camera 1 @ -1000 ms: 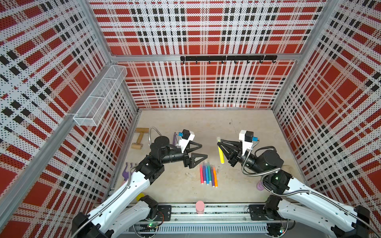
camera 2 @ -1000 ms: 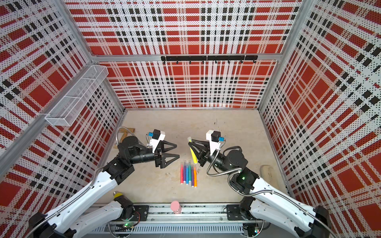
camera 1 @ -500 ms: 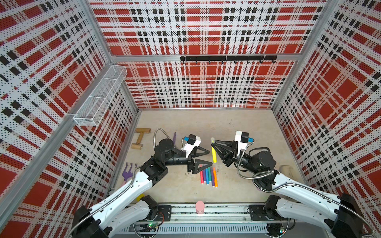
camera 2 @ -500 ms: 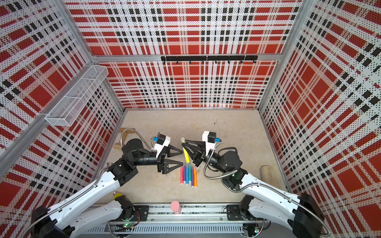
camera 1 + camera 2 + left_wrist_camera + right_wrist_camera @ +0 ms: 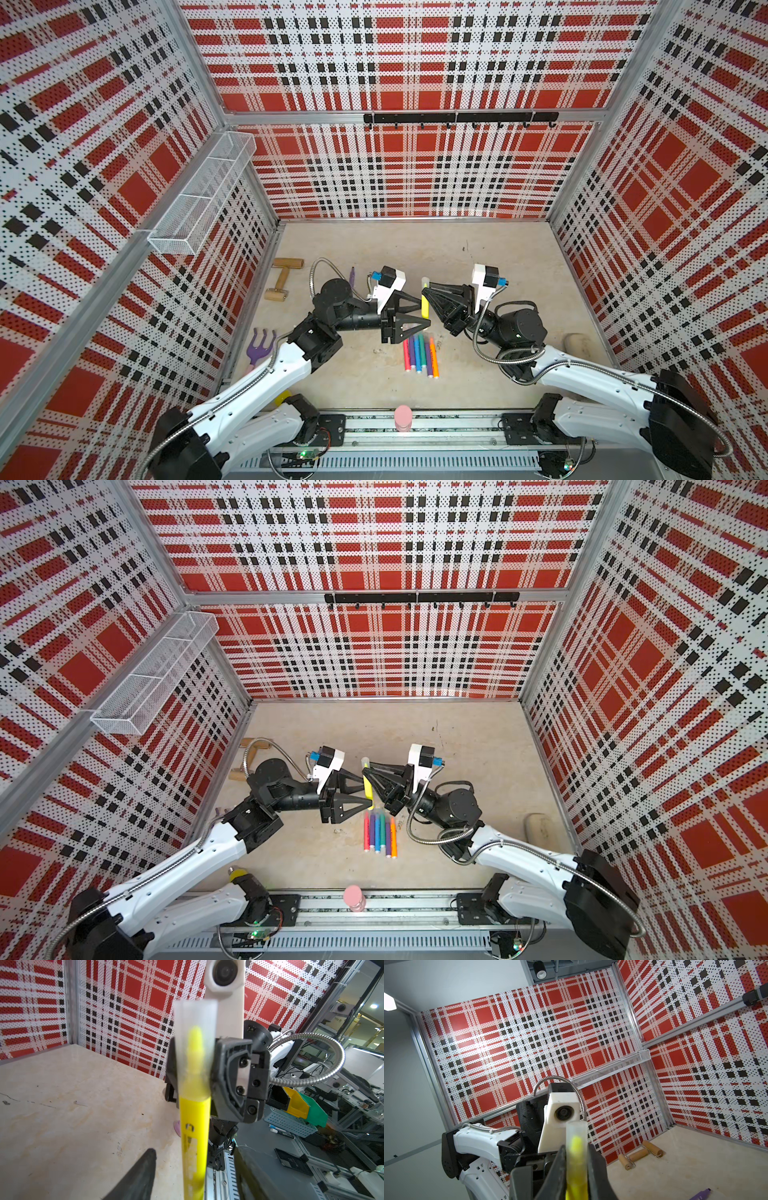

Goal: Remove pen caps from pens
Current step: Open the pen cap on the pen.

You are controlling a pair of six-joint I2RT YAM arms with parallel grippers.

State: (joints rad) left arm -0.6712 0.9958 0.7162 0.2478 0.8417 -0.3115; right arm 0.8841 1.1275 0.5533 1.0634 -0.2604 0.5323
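Mottled stone tabletop (image 5: 498, 270) — slim yellow pen (image 5: 425, 305)

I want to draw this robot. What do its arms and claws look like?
The left arm and right arm have white shells and black joints. The left gripper and right gripper are black pointed triangles, each with a white camera block and silver hose.

Left tool (image 5: 424, 310) now astride yellow pen (image 5: 425, 301), narrower.

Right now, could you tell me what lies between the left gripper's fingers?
The yellow pen, clamped by the right gripper, stands between the left gripper's fingers, touching neither; the left wrist view shows it.
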